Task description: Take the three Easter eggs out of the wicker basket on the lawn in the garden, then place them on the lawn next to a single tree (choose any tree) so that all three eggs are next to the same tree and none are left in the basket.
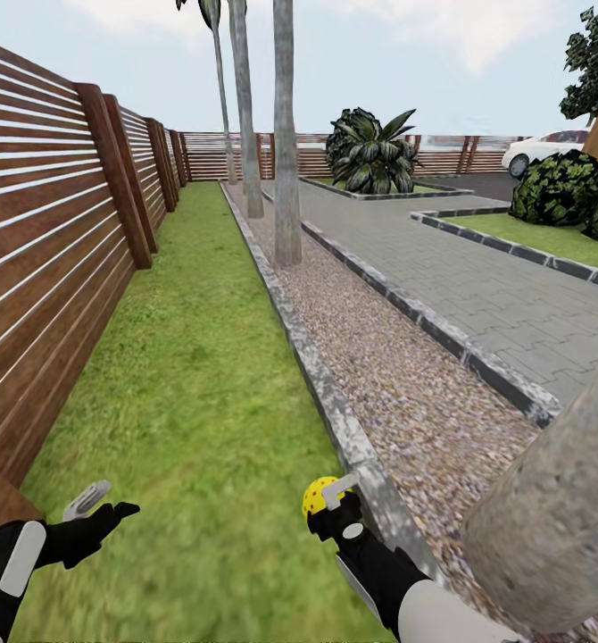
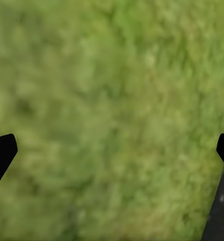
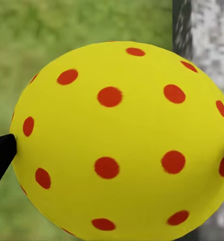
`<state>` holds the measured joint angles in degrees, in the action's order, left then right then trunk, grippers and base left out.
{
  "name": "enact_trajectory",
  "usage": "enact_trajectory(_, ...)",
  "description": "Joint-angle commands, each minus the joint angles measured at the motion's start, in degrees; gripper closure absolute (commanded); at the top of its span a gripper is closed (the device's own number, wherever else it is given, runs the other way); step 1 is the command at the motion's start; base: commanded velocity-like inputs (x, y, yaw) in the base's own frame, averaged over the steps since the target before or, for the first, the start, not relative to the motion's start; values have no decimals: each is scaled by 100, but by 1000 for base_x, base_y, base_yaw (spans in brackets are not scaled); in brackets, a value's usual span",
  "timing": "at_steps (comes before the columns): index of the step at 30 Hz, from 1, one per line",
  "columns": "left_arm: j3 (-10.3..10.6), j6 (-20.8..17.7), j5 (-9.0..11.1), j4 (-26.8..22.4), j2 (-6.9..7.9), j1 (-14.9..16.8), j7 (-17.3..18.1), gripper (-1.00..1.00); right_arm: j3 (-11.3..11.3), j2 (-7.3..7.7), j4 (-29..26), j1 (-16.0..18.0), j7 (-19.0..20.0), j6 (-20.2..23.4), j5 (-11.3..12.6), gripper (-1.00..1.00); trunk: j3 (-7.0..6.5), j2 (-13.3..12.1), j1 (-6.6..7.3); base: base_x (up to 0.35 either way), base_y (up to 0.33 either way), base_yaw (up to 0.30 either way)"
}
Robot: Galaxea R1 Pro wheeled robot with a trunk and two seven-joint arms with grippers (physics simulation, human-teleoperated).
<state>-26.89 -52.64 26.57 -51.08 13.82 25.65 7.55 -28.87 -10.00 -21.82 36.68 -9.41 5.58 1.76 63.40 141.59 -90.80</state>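
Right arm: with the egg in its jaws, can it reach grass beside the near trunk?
Probably yes: the right gripper holds the egg over lawn, nothing between, by the kerb.

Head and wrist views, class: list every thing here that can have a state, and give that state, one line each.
Left gripper: open, empty, over the lawn.
Right gripper: shut on the Easter egg, held above the lawn's edge by the stone kerb.
Easter egg: gripped between both fingertips, off the ground.
Nearest tree: upright in the gravel strip, just to the robot's right of the held egg.
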Motion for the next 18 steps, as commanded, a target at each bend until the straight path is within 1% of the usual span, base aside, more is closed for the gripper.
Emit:
enact_trajectory(1, -18, -27, -46, -4, -2, 2, 54, -100, -40, 0, -5, 5, -43, 33, 17, 100, 23, 44, -21, 0, 0, 0)
enact_trajectory(4, -18, -27, -46, -7, -2, 4, 54, -100, -40, 0, -6, 5, -50, 33, 25, 100, 77, 164, -87, 0, 0, 0)
enact_trajectory(13, -18, -27, -46, -7, 5, 4, 54, -100, -32, 0, -37, 8, -70, 20, 22, 100, 276, 177, -111, 0, 0, 0)
enact_trajectory(18, -23, -35, -46, -7, 9, 1, 63, -100, -31, 0, -73, 5, -75, -120, 19, 100, 387, 183, -124, 0, 0, 0)
